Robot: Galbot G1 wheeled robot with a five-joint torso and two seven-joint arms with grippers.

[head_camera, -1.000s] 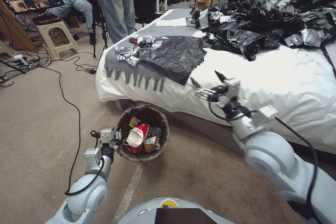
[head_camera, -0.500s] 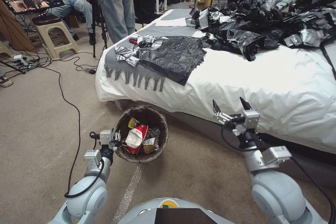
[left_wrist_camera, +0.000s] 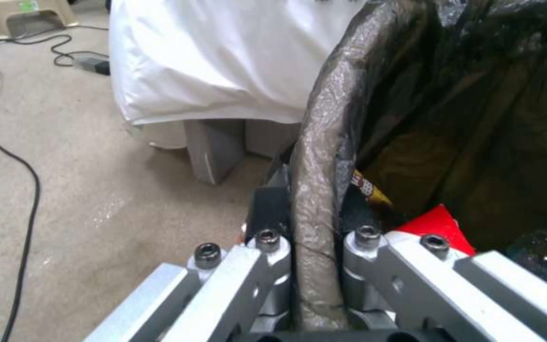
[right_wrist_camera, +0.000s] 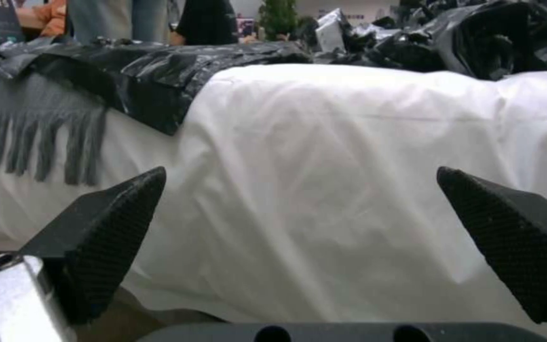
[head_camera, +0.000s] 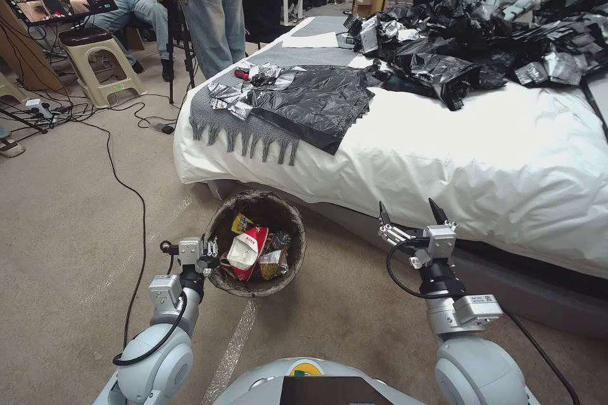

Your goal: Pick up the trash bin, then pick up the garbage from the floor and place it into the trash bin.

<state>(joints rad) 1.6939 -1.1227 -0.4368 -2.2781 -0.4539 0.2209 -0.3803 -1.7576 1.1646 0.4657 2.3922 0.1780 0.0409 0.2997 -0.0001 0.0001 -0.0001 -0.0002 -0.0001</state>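
Head view, left to right: left gripper [head_camera: 211, 253] clamped on near-left rim of trash bin [head_camera: 256, 202]; bin just off bed [head_camera: 506, 158] edge, garbage [head_camera: 244, 252] inside, whether on carpet or lifted unclear; mouth up, axis near vertical; keep it level, grip firm, no jerks; right gripper [head_camera: 411, 215] idle by mattress side, fingers wide apart, holding nothing.

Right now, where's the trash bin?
In the head view the trash bin is at the robot's front left, beside the bed, with the left gripper clamped on its near rim.
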